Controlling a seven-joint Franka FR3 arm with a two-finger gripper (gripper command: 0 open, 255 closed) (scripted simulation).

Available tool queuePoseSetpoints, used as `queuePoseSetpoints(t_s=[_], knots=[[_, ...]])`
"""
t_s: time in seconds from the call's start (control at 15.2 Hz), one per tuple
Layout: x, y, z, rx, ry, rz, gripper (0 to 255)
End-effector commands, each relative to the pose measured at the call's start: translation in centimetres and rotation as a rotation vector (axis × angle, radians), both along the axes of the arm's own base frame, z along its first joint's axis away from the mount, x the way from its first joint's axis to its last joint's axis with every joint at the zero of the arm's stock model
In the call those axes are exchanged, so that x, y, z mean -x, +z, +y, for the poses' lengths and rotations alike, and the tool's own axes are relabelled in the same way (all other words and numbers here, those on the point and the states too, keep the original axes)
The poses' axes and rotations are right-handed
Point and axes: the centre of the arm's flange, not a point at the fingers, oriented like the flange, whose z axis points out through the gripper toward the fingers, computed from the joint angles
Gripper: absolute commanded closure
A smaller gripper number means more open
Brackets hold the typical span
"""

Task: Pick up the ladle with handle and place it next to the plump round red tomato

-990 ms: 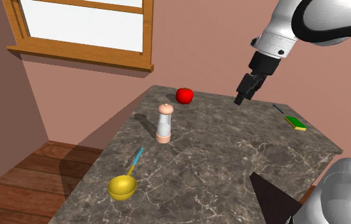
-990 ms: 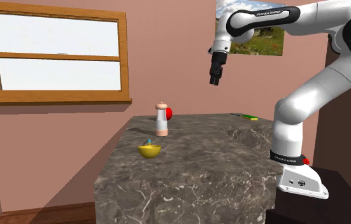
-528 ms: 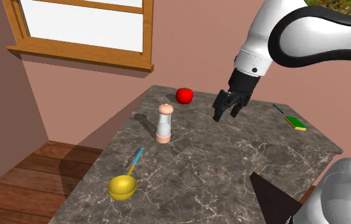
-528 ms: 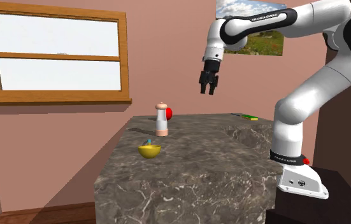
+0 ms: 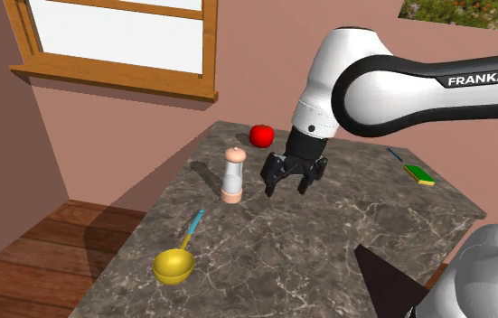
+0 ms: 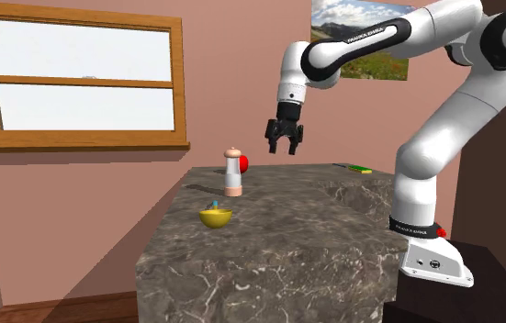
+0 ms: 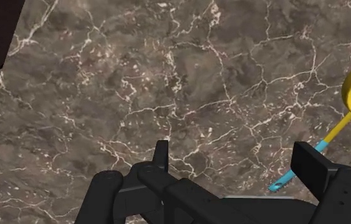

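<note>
Broadly, the dark marbled table (image 5: 346, 226) stands below a wood-framed window (image 5: 116, 77) in a pink-walled room. The white arm (image 5: 391, 81) reaches over the table's middle. Its black end effector (image 5: 287, 188) hangs above the surface with its fingers spread apart, clasping nothing. Just to its left in the shoulder view stands a pale shaker (image 5: 233, 175). The yellow ladle (image 5: 174, 265), with a blue-tipped handle, lies at the table's near left corner, well apart from the end effector. The red tomato (image 5: 261, 135) sits at the far edge, beyond the shaker. A green-and-yellow sponge (image 5: 419, 175) lies near the right edge.
</note>
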Motion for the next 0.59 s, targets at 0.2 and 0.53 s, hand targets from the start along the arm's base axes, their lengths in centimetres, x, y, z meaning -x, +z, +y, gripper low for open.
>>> queuePoseSetpoints(t_s=[0.2,0.53], knots=[[-2.4,-3.2,5.3,-0.032,-0.135,0.026,0],[-5.5,-6.5,10.0,-0.061,-0.265,0.052,0]])
